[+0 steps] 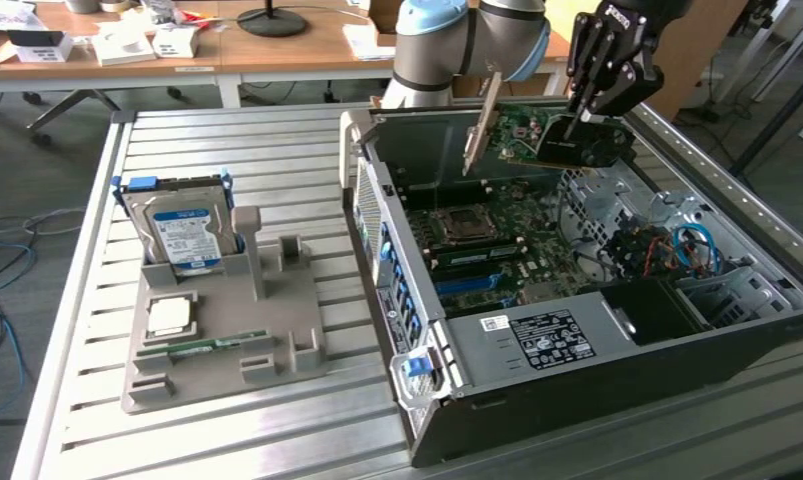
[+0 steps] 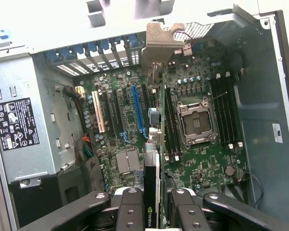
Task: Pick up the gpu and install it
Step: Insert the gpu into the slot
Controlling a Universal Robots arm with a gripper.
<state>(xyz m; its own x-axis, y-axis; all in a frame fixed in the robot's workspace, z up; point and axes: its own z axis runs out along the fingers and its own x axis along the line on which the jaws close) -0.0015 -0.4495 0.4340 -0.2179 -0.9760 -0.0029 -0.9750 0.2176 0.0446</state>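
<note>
a blue-labelled hard drive [image 1: 188,235] stands upright in a grey holder tray [image 1: 292,342].

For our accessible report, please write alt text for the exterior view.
The robot's jaws hold the gpu above an open computer case lying on a metal table. On the exterior view's left, a grey holder carries a hard drive.

The thin green circuit-board gpu card [image 1: 515,128] has a black cooler block [image 1: 581,150] and a long silver metal bracket [image 1: 479,122]. The silver hard drive [image 1: 174,198] bears a blue label [image 1: 188,245]; the moulded plastic tray [image 1: 288,345] is grey.
</note>
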